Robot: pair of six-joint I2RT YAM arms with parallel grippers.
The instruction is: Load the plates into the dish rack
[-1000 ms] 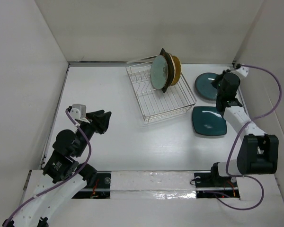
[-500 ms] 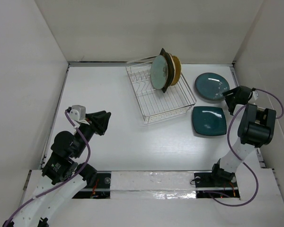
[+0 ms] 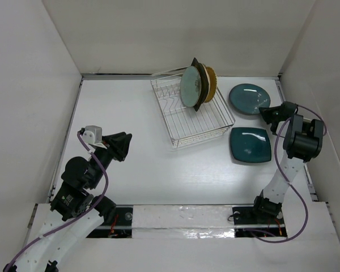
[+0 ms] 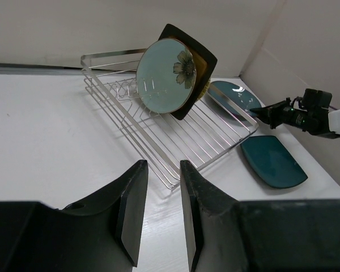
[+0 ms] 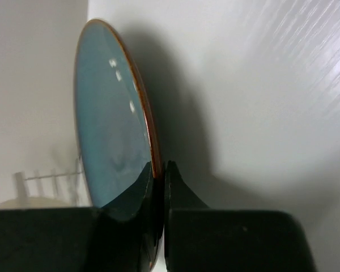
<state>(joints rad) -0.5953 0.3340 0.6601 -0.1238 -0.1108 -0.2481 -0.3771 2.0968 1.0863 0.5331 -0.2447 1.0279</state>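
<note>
1. Table (image 3: 130,107): white, bearing all items below.
2. Dish rack (image 3: 201,129): sitting far-centre, its long axis running far to near and skewing slightly rightward.
3. Pale green plate (image 3: 191,86): standing on edge at the rack's far end, face tilting near-left; a black-rimmed square plate (image 4: 192,45) and a tan plate (image 3: 212,82) are leaning behind it.
4. Square teal plate (image 3: 250,144): lying flat, right of the rack.
5. Round teal plate (image 3: 246,97): lying just beyond the square one.
6. Right gripper (image 3: 265,112): fingers (image 5: 130,198) pinching this plate's right rim.
7. Left gripper (image 4: 161,165): hovering near-left, jaws slightly apart, holding nothing.
</note>
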